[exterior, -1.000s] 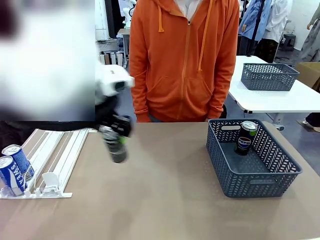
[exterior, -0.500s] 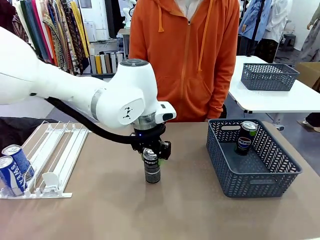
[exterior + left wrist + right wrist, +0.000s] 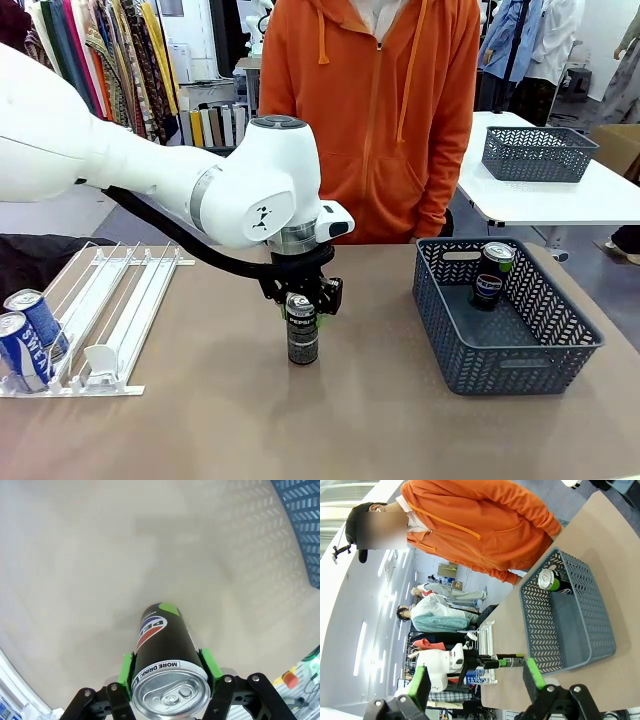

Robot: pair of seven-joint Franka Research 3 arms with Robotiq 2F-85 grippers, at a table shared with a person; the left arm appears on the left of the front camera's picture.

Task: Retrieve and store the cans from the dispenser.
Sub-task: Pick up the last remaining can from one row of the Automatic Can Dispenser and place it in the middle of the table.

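Observation:
A black can (image 3: 302, 335) stands upright at mid-table, and I cannot tell whether it rests on the top or hangs just above it. My left gripper (image 3: 302, 308) is shut on its upper part; the left wrist view shows the green pads (image 3: 206, 662) pressed on both sides of this can (image 3: 165, 645). The white dispenser (image 3: 120, 300) lies at the left with two blue cans (image 3: 28, 335) at its near end. Another black can (image 3: 492, 274) stands in the grey-blue basket (image 3: 510, 375). My right gripper (image 3: 476, 677) is open, high above the table, with nothing between its fingers.
A person in an orange hoodie (image 3: 370, 120) stands at the far edge, hands out of sight. A second basket (image 3: 535, 152) sits on a white table behind. Bare tabletop lies between the held can and the basket (image 3: 300, 530).
My left arm has carried the black can rightward from near the dispenser to mid-table and turned it upright. In the last half second it has barely shifted.

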